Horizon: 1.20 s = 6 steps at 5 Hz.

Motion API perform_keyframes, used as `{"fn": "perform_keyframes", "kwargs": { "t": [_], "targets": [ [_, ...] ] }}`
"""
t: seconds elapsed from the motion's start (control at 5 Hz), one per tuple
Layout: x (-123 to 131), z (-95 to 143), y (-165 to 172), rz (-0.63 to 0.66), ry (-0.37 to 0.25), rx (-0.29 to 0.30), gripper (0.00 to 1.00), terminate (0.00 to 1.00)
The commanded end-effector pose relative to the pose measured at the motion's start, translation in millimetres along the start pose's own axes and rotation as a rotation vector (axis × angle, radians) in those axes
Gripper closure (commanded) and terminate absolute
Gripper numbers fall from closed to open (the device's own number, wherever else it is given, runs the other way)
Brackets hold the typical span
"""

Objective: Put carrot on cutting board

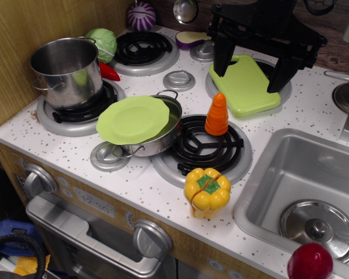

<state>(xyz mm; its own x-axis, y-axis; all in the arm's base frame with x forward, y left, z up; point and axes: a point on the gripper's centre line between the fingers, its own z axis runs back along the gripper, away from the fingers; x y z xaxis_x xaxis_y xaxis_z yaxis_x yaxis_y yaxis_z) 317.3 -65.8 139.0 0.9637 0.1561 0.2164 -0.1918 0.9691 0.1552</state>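
**Toy stove top with carrot, cutting board and open gripper**

The carrot (217, 115) is a small orange plastic cone built of stacked ridges, wide at the base and narrowing to a rounded tip. It stands upright on its base at the far edge of the front right burner (203, 148), a black coil in a grey ring. Just beyond it lies the cutting board (242, 87), a flat lime-green rectangle with rounded corners and a thick edge, resting over the rear right burner; carrot and board are near each other but apart. The gripper (250, 72), black, hangs above the board with its two fingers spread wide and nothing between them. Left of the carrot, a round lime-green plate (132, 119) with a wavy rim sits tilted on a shallow steel pan (157, 138). A yellow bell pepper (207, 190) stands on the counter in front of the burner. A tall steel pot (67, 71) occupies the front left burner. A steel sink (302, 197) lies to the right.
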Motion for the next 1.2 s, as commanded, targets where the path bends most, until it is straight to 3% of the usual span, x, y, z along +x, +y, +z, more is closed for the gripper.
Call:
{"fn": "perform_keyframes", "kwargs": {
  "t": [0.0,0.6,1.0],
  "targets": [
    [0.0,0.0,0.0,0.000,0.000,0.000,0.00,0.00],
    [21.6,-32.9,26.7,-0.078,-0.077,-0.012,0.00,0.00],
    [26.3,-62.9,30.9,-0.102,-0.134,-0.061,0.00,0.00]
  ]
}}
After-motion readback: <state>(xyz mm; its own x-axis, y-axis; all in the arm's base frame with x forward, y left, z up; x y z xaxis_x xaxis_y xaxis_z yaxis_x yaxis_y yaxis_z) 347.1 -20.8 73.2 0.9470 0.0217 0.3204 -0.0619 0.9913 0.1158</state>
